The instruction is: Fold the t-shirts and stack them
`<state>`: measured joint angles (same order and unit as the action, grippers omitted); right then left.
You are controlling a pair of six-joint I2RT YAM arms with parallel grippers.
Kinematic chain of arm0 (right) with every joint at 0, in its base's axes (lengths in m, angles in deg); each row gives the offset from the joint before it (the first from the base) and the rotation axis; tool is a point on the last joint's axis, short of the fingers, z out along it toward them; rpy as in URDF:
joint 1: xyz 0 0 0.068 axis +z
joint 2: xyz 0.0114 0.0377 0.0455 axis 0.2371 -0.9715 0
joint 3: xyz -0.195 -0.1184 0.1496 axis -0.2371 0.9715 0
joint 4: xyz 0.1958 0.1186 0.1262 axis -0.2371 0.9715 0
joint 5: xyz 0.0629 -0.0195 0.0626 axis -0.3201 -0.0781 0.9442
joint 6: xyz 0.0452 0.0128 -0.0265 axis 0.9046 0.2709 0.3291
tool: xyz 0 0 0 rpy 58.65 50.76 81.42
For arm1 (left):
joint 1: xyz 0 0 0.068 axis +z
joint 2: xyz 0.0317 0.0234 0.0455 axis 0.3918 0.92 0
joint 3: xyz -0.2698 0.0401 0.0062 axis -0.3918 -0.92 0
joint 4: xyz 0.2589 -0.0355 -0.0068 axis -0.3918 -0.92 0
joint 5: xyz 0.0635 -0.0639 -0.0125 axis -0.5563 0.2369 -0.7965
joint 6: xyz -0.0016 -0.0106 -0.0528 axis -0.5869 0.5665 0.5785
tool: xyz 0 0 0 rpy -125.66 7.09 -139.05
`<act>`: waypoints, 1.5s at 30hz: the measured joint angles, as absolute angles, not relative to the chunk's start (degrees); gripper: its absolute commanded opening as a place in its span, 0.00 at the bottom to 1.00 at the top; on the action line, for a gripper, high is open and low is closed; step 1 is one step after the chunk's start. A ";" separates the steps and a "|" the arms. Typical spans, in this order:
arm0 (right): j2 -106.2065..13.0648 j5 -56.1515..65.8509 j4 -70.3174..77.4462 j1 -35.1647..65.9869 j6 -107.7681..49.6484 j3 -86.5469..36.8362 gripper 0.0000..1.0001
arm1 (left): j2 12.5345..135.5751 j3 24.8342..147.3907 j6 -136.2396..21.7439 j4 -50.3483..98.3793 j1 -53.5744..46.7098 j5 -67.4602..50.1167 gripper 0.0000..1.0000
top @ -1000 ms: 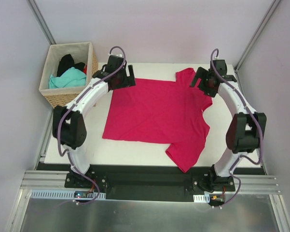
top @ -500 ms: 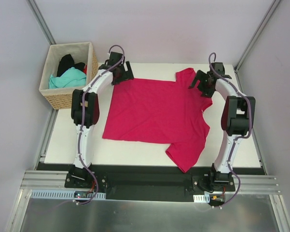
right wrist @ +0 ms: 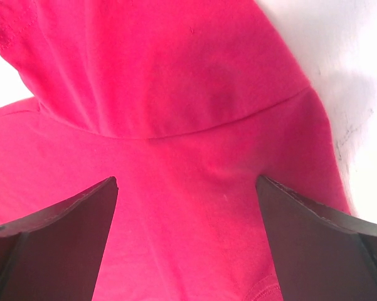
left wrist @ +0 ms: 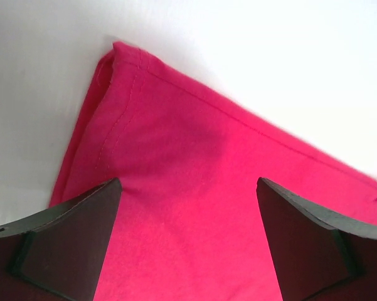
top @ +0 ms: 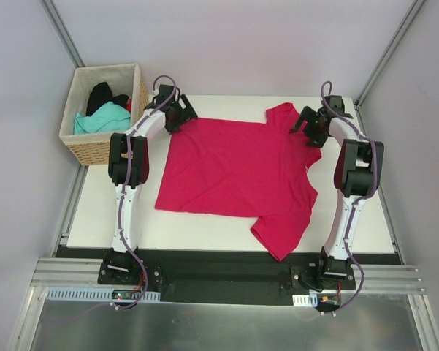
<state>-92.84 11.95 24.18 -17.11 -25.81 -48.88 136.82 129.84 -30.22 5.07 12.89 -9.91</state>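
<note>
Crimson-pink shirt spread flat, stitched hem

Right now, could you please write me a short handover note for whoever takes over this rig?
Left gripper: open, over the far-left hem corner of the pink shirt, nothing held.
Right gripper: open, over its far sleeve seam, nothing held.
The pink shirt lies spread flat on the table; teal shirt and black shirt are in the basket.
Done: spreading. Left: every fold, the stack.
</note>
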 measured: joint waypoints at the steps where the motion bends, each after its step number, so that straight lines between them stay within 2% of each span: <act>1: -93.06 11.97 24.29 -17.11 -25.83 -49.14 0.97 | 137.06 129.86 -29.63 5.53 13.05 -9.88 0.91; 16: -105.60 12.34 33.75 -17.86 -24.78 -71.19 0.97 | 139.31 131.89 -21.76 10.12 13.42 -9.84 0.91; 30: -110.57 13.18 30.76 -18.99 -22.33 -78.52 0.97 | 142.94 136.13 -17.78 13.77 13.44 -9.91 0.91; 45: -113.36 13.42 22.32 -20.11 -17.63 -80.70 0.96 | 145.65 138.84 -15.51 17.44 13.81 -9.97 0.91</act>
<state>-113.36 13.42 22.32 -20.11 -17.63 -80.70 145.65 138.84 -15.51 17.44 13.81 -9.97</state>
